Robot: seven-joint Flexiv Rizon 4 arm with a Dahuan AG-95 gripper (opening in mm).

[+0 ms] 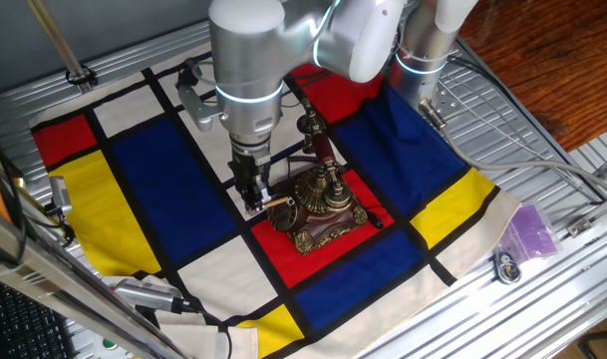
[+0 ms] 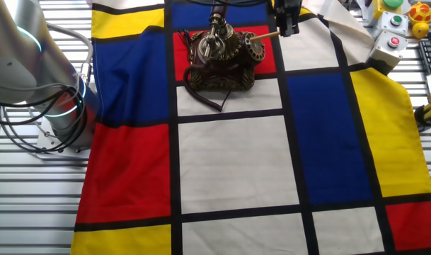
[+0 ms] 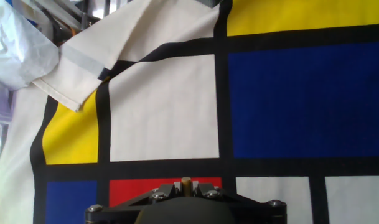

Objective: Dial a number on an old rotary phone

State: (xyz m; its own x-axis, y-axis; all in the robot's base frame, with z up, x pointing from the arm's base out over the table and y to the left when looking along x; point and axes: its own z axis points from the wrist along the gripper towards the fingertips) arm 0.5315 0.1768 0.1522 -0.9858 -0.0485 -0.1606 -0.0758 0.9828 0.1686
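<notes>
On checkered cloth (image 2: 229,163), one phone (image 2: 221,57), fingers (image 1: 253,194) seemingly pinching one stick (image 1: 278,202).

At the top of one fixed camera's frame the old rotary phone (image 2: 221,58) sits on the checked cloth (image 2: 229,163); the gripper (image 2: 286,27) holds a thin stick (image 2: 263,35) reaching its dial.

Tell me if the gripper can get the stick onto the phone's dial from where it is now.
Probably yes. The gripper holds the thin wooden stick beside the old rotary phone, its tip at the dial. Nothing stands between them; the handset sits behind.
</notes>
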